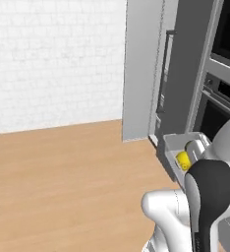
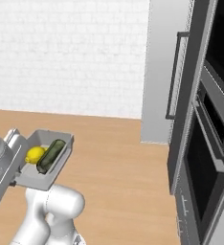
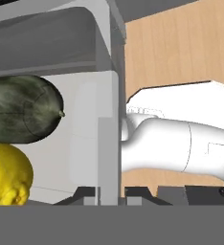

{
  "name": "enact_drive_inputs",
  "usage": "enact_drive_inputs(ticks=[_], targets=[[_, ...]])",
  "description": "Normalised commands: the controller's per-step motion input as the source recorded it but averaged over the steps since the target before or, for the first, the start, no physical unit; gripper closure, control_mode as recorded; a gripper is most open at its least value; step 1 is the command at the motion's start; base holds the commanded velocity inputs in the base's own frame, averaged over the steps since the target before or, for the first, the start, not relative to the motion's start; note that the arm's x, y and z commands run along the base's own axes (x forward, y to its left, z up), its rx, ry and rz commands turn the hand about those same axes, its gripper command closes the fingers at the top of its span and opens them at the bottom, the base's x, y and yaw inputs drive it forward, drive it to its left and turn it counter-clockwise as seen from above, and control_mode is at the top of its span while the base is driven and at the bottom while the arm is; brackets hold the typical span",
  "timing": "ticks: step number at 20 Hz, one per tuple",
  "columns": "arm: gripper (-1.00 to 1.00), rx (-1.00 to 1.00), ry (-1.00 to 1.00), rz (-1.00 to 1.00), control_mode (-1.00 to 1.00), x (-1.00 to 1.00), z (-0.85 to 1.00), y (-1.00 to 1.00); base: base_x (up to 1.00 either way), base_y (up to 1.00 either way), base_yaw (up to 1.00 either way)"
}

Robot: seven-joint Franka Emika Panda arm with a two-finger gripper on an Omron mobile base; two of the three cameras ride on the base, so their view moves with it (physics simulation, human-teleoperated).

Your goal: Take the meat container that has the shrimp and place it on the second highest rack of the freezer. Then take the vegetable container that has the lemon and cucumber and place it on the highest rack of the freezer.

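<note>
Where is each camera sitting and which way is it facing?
Left base view: behind the arm's left, facing the freezer; arm lower right.
Right base view: behind its right, facing the freezer and oven front; arm lower left.
Hand view: on the hand, along the gripper clamping the container wall.
All share the lemon; two the cucumber.

You're in a rendered home kitchen: white brick wall (image 2: 66, 52), wood plank floor (image 1: 63, 182), tall grey freezer (image 2: 164, 72) with a long dark vertical handle (image 2: 173, 76), and beside it dark glass-fronted wall ovens (image 2: 207, 158) stacked in grey cabinetry. Food too: lemon (image 2: 35, 154) and cucumber (image 2: 51, 155) in a grey container (image 2: 61, 165).
</note>
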Motion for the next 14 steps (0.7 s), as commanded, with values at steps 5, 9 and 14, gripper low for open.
enact_drive_inputs(ticks=[5, 9, 14], targets=[[1.0, 0.0, 0.0, 0.0, 1.0, 0.0, 0.0, 0.0, 1.0, 0.0, -0.04], [1.0, 0.0, 0.0, 0.0, 1.0, 0.0, 0.0, 0.0, 1.0, 0.0, -0.01], [1.0, 0.0, 0.0, 0.0, 1.0, 0.0, 0.0, 0.0, 1.0, 0.0, 0.0]])
